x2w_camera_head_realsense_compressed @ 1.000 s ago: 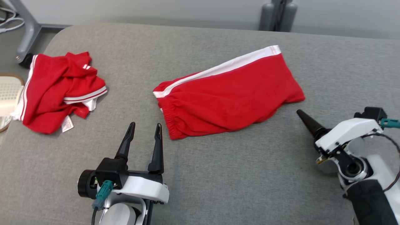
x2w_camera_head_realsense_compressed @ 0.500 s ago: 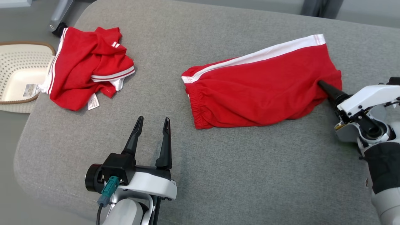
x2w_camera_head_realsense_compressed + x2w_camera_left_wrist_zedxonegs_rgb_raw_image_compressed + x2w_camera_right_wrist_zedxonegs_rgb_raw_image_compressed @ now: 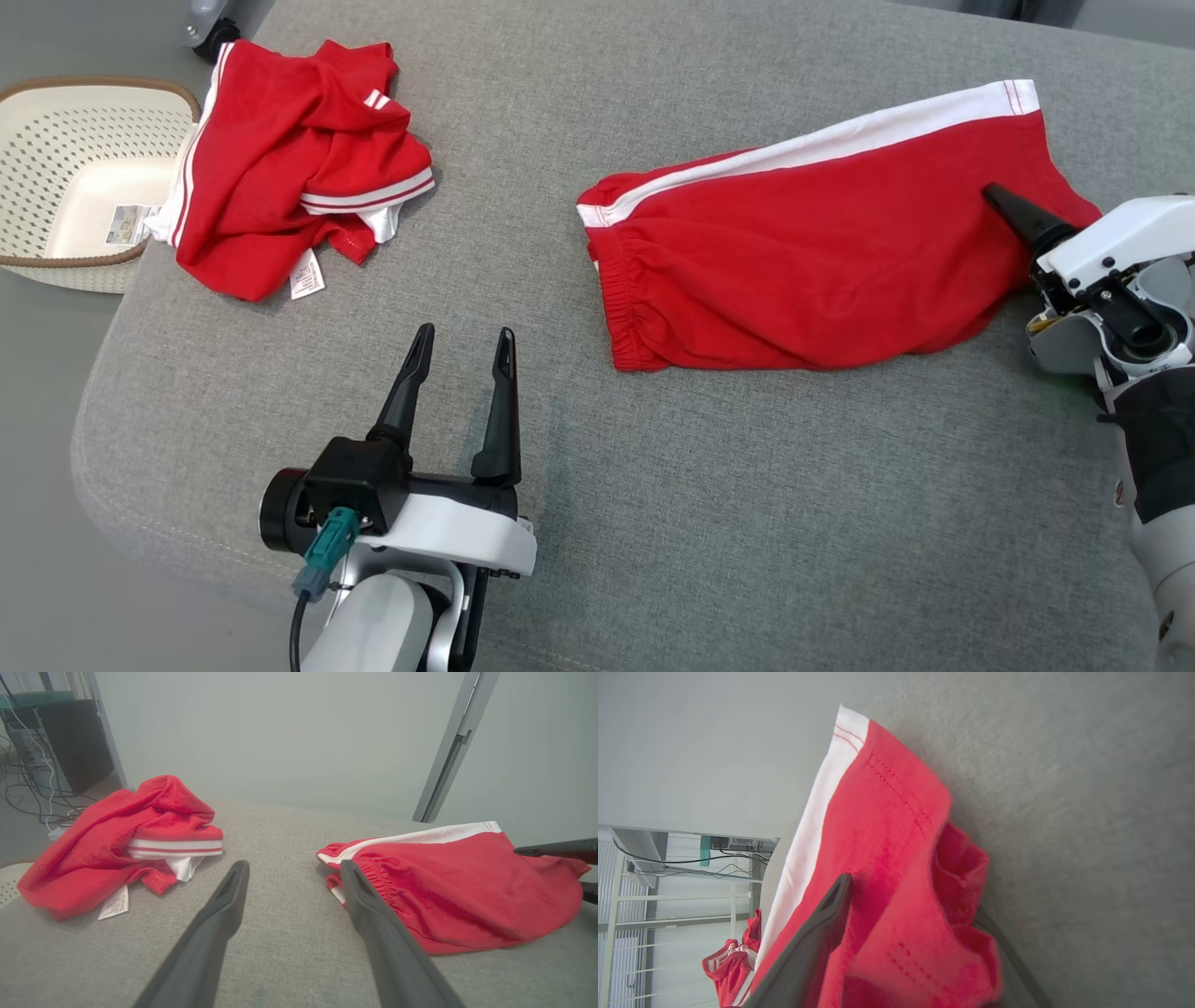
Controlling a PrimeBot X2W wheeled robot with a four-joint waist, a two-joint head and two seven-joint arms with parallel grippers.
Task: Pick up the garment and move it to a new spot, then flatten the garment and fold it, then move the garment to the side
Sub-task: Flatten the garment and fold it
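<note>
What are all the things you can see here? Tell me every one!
shorts: one, red with a white stripe, folded on the cushion's right side
crumpled clothes: one heap, red and white, cushion's far left corner
basket: one, white with brown rim, off the cushion's left edge
cushion: one, grey, under the shorts and clothes
left gripper: one, dark fingers, open above bare cushion
right gripper: one, dark fingers, open around the shorts' right end

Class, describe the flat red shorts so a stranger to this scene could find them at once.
Start at the grey padded table. On its right half lie the red shorts with a white side stripe, the open right gripper at their right hem. Unlike the crumpled red garment by the white perforated basket, they lie flat.
</note>
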